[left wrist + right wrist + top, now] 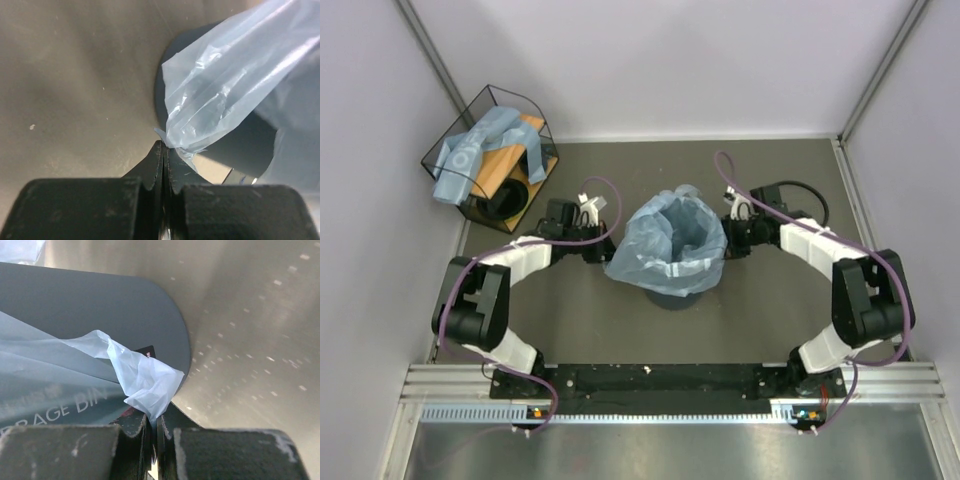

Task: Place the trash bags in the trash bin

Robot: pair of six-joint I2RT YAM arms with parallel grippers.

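A light-blue trash bag (672,243) is spread open over the dark blue-grey trash bin (676,292) at the table's middle, its film draped over the bin's mouth and sides. My left gripper (604,247) is shut on the bag's left edge (210,95), beside the bin wall (240,145). My right gripper (729,237) is shut on the bag's right edge (145,380), against the bin wall (100,305). More light-blue bags (475,150) lie in the black wire basket (535,115) at the far left.
The wire basket with its wooden base (510,165) stands in the far left corner by the wall. Grey walls enclose the table on three sides. A metal rail (670,385) runs along the near edge.
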